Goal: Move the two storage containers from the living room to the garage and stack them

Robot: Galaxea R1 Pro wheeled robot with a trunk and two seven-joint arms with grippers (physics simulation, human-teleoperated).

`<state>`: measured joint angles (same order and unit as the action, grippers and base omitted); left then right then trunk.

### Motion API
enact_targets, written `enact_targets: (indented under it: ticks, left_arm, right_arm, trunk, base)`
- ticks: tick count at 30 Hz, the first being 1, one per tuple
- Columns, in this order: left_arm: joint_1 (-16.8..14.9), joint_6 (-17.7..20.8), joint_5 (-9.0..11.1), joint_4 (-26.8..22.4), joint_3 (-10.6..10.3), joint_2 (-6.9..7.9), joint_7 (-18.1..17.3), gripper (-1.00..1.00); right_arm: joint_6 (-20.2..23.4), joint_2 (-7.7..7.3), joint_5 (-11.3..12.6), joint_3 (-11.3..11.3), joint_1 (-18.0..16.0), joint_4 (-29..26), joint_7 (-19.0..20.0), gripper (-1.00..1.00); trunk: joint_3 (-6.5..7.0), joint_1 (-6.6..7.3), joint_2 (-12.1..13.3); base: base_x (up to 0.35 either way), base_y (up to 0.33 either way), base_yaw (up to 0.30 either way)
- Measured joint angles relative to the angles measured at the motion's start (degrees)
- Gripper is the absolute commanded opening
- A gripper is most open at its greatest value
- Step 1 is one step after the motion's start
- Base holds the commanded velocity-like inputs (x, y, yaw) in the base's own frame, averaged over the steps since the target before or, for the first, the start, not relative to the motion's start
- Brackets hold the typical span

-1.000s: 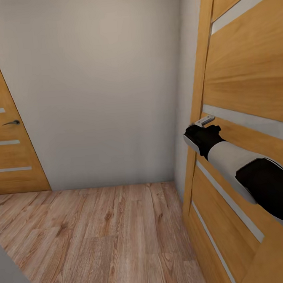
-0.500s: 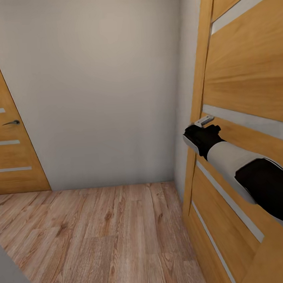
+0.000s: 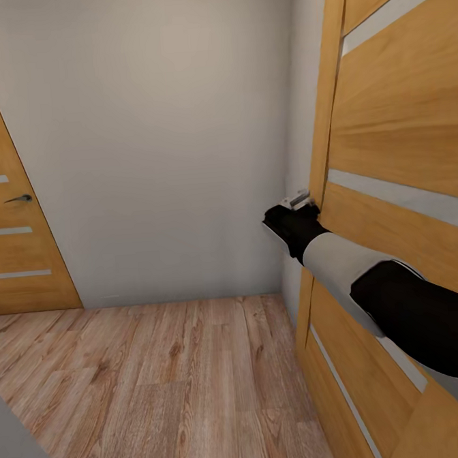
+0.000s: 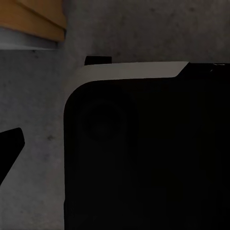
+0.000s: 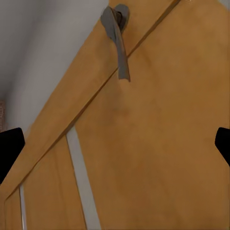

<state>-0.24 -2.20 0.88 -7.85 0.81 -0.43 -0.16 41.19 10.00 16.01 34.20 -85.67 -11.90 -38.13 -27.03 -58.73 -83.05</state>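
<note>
In the head view we face a plain pale wall (image 3: 161,138) above a light wood-plank floor (image 3: 165,384), with a wooden door (image 3: 10,224) and its dark handle (image 3: 18,198) at the left edge of the frame. At the right, a second wooden door (image 3: 399,128) with pale stripes stands close to us. Our right arm (image 3: 356,281) reaches from the lower right up toward the door's edge, and our right gripper (image 3: 293,218) sits at a small grey handle (image 3: 299,199) there; from here we cannot tell how far its fingers are spread or whether they grip the handle. No orange-red container appears in this view. In the left wrist view a large black body with a white rim (image 4: 143,153) covers most of the frame before mottled grey ground, with a dark fingertip (image 4: 9,148) at the left edge. In the right wrist view the striped door (image 5: 143,143) is close, its grey lever (image 5: 120,43) at the top centre, and the two dark fingertips (image 5: 9,148) sit wide apart at the frame's left and right edges, holding nothing.
</note>
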Motion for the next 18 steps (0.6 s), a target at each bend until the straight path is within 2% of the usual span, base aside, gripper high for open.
enact_targets:
  ticks: [3, 6, 7, 9, 10, 11, 12, 15, 16, 18]
  left_arm:
    - [0.0, 0.0, 0.0, -0.01, -0.02, 0.0, 0.0, 1.0]
    - [0.0, 0.01, 0.0, -0.04, -0.05, 0.0, 0.0, 1.0]
    - [0.0, 0.01, 0.0, -0.05, -0.06, 0.0, 0.0, 1.0]
    - [0.0, 0.0, 0.0, -0.05, -0.07, 0.0, 0.0, 1.0]
    - [0.0, 0.0, 0.0, -0.06, -0.08, 0.0, 0.0, 1.0]
    - [0.0, 0.0, 0.0, -0.07, -0.08, 0.0, 0.0, 1.0]
    - [0.0, 0.0, 0.0, -0.04, -0.08, 0.0, 0.0, 1.0]
    - [0.0, 0.0, 0.0, -0.04, -0.07, 0.0, 0.0, 1.0]
    - [0.0, 0.0, 0.0, -0.03, -0.06, 0.0, 0.0, 1.0]
    - [0.0, 0.0, 0.0, -0.02, -0.06, 0.0, 0.0, 1.0]
  right_arm:
    - [-0.55, 0.0, 1.51, -0.18, 0.03, -0.42, 0.4, 1.0]
    - [-3.0, 0.0, 6.73, -0.46, 0.05, -1.04, 1.51, 1.0]
    - [-4.67, 0.0, 9.71, -0.57, 0.09, -1.24, 3.01, 1.0]
    - [-7.26, 0.0, 15.28, -0.68, 0.48, -1.42, 8.37, 1.0]
    - [-7.67, 0.0, 16.31, -0.66, 0.55, -1.46, 10.11, 1.0]
    - [-8.23, 0.0, 17.76, -0.65, 0.65, -1.52, 13.69, 1.0]
    - [-8.73, 0.0, 18.67, -0.62, 0.78, -1.59, 17.37, 1.0]
    - [-9.38, 0.0, 19.66, -0.58, 2.11, -1.73, 24.09, 1.0]
    - [-9.6, 0.0, 20.05, -0.5, 3.44, -1.79, 26.9, 1.0]
    - [-10.16, 0.0, 20.37, -0.49, 9.54, -3.43, 33.76, 1.0]
  trunk:
    - [0.0, 0.0, 0.0]
    - [0.0, 0.0, 0.0]
    - [0.0, 0.0, 0.0]
    - [0.0, 0.0, 0.0]
    - [0.0, 0.0, 0.0]
    - [0.0, 0.0, 0.0]
    - [0.0, 0.0, 0.0]
    - [0.0, 0.0, 0.0]
    - [-0.01, 0.0, 0.01]
    - [-0.01, -0.01, 0.01]
  base:
    - [0.0, 0.0, 0.0]
    - [0.0, 0.0, 0.0]
    - [0.0, 0.0, 0.0]
    - [0.0, 0.0, 0.0]
    - [0.0, 0.0, 0.0]
    - [0.0, 0.0, 0.0]
    - [0.0, 0.0, 0.0]
    - [0.0, 0.0, 0.0]
    - [0.0, 0.0, 0.0]
    - [0.0, 0.0, 0.0]
